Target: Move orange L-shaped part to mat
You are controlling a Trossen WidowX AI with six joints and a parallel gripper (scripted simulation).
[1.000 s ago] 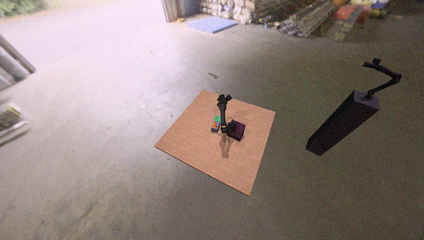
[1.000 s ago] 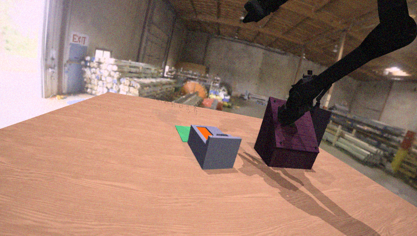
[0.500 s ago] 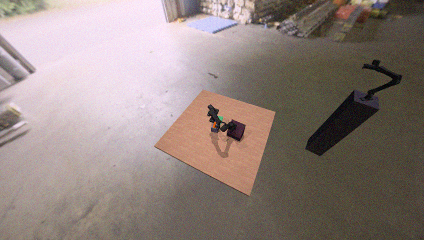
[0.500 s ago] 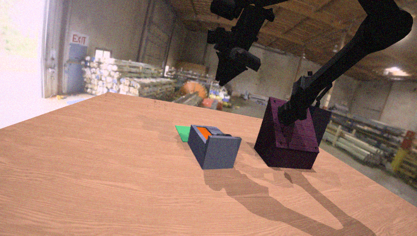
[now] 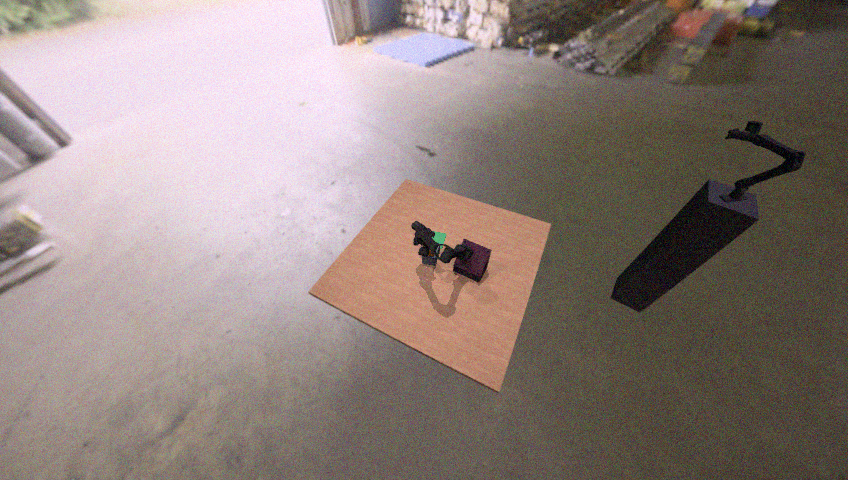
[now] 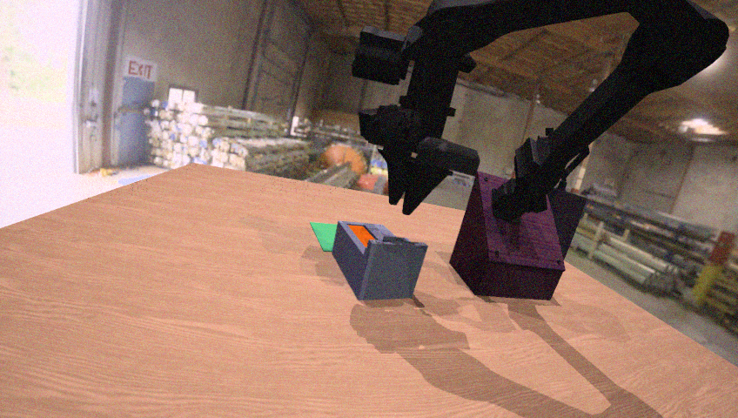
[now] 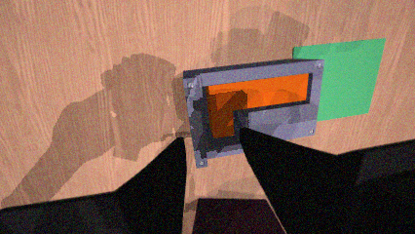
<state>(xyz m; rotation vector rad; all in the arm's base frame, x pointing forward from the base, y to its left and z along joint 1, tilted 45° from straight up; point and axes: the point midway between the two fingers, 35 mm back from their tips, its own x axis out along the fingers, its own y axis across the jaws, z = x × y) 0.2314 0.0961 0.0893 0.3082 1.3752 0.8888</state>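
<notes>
The orange L-shaped part [image 6: 360, 235] [image 7: 278, 91] lies in the pocket of the grey tray [image 6: 392, 272] [image 7: 284, 128]. Its long arm reaches toward the green mat [image 5: 439, 237] [image 6: 323, 237] [image 7: 350, 83], its L-shaped end is at the tray's far side from the mat. No end looks raised. The mat lies flat on the table, beside the tray. My gripper [image 6: 400, 205] [image 7: 211, 138] is partly open and empty. It hangs above the tray, fingertips down, touching nothing. In the wrist view its fingertips are near the L-shaped end, whose surface is shaded.
The arm's dark purple base block [image 5: 474, 258] [image 6: 526, 277] stands on the wooden table [image 5: 380, 315] [image 6: 155, 320], beside the tray. A second dark arm on a tall black pedestal [image 5: 684, 246] stands off the table. The tray has a raised wall at its end away from the mat.
</notes>
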